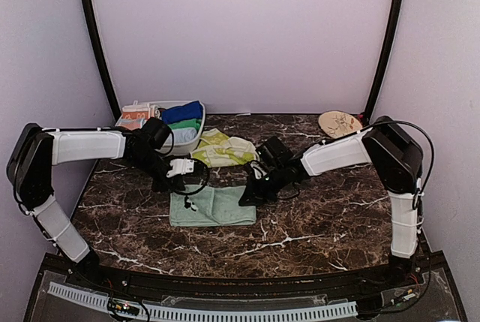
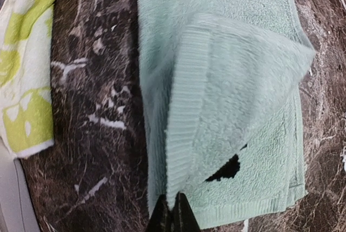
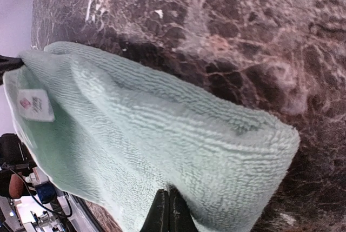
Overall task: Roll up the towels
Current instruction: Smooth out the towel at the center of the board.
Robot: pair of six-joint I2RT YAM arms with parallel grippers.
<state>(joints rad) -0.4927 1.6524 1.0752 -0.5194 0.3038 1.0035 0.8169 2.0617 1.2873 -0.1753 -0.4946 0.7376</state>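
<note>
The pale mint green towel (image 1: 212,207) lies on the marble table in front of both arms. My left gripper (image 1: 178,188) is shut on its far left corner, whose edge is lifted and folded over (image 2: 216,97). My right gripper (image 1: 248,197) is shut on its far right corner, raising a fold (image 3: 162,134). The royal blue towel (image 1: 182,112) sits rolled in the white bin (image 1: 196,142) at the back left. The yellow-green patterned towel (image 1: 221,149) lies crumpled behind the mint one, and it also shows in the left wrist view (image 2: 24,70).
The white bin holds several other rolled cloths beside the blue one. A round beige patterned plate (image 1: 339,122) sits at the back right. The table's front edge (image 1: 225,275) runs close before the towel.
</note>
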